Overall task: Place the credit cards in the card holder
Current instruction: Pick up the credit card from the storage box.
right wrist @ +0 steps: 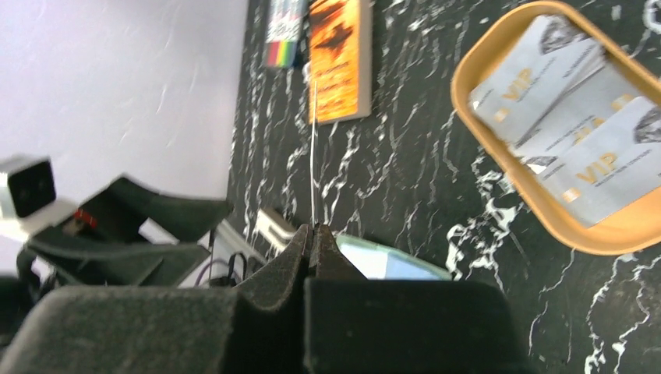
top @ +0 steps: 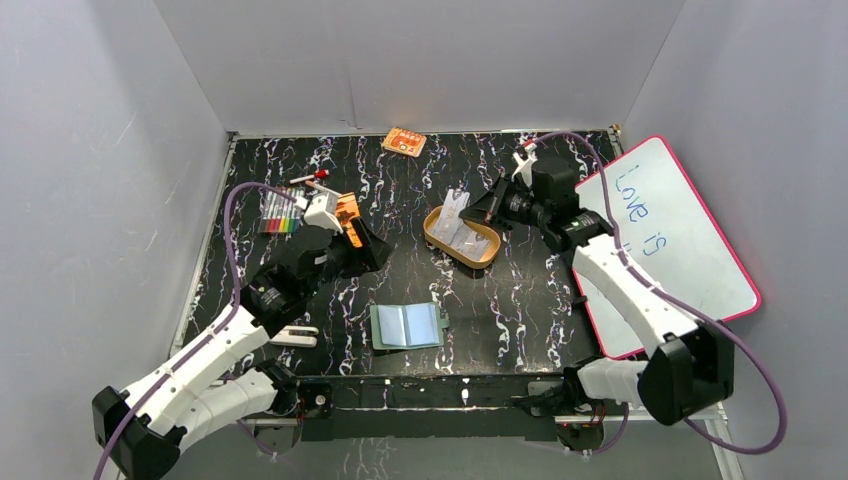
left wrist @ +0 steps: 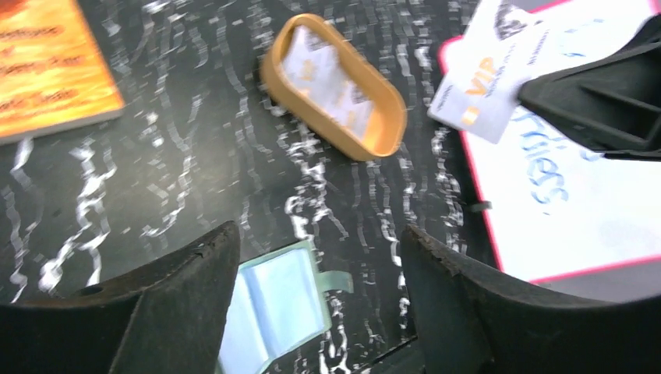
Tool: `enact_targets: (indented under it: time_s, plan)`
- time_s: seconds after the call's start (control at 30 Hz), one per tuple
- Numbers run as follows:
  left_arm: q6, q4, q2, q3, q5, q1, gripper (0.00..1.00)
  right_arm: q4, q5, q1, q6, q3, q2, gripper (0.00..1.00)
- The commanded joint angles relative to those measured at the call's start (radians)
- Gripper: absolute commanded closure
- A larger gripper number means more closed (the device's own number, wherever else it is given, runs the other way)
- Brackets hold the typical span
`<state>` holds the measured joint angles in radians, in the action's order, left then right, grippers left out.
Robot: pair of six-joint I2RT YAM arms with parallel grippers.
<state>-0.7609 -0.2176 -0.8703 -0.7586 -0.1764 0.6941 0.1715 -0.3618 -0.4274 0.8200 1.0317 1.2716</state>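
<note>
The sage-green card holder lies open on the table's near middle, its pale blue sleeves up; the wrist views show it too. My right gripper is shut on one credit card, held over the tan tray's far end and seen edge-on in its own wrist view. More credit cards lie in the tan oval tray. My left gripper hangs open and empty above the table, left of the tray and beyond the card holder.
An orange booklet and a row of coloured markers lie at the left. A small orange-and-white packet sits by the back wall. A pink-rimmed whiteboard covers the right side. A white object lies near the left front.
</note>
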Motion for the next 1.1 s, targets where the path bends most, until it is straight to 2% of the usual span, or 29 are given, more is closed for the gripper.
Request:
enact_targets:
  time_s: [0.0,0.13,0.37,0.47,0.57,0.63,0.93,1.07]
  plan:
    - [0.101,0.184,0.007,-0.052,0.187,-0.004,0.24,0.048,-0.148,0.003,-0.091,0.016,-0.12,1.0]
    - [0.115,0.355,-0.035,-0.051,0.396,-0.005,0.2,0.052,-0.254,0.003,-0.092,0.01,-0.165,1.0]
    - [0.053,0.6,-0.123,-0.046,0.637,-0.036,0.16,-0.017,-0.397,0.004,-0.062,0.006,-0.183,1.0]
    - [-0.083,0.755,-0.152,-0.01,0.762,-0.105,0.16,-0.038,-0.43,0.003,-0.053,0.007,-0.187,1.0]
    - [-0.273,1.012,-0.2,0.063,0.895,-0.211,0.16,-0.059,-0.459,0.003,-0.049,0.007,-0.188,1.0]
    - [-0.36,1.103,-0.233,0.089,0.944,-0.246,0.16,-0.073,-0.469,0.003,-0.042,0.003,-0.187,1.0]
    - [-0.443,1.191,-0.328,0.039,1.092,-0.253,0.18,-0.136,-0.516,0.003,0.0,-0.004,-0.174,1.0]
    - [-0.454,1.194,-0.346,0.027,1.124,-0.249,0.22,-0.162,-0.529,0.003,0.019,-0.011,-0.168,1.0]
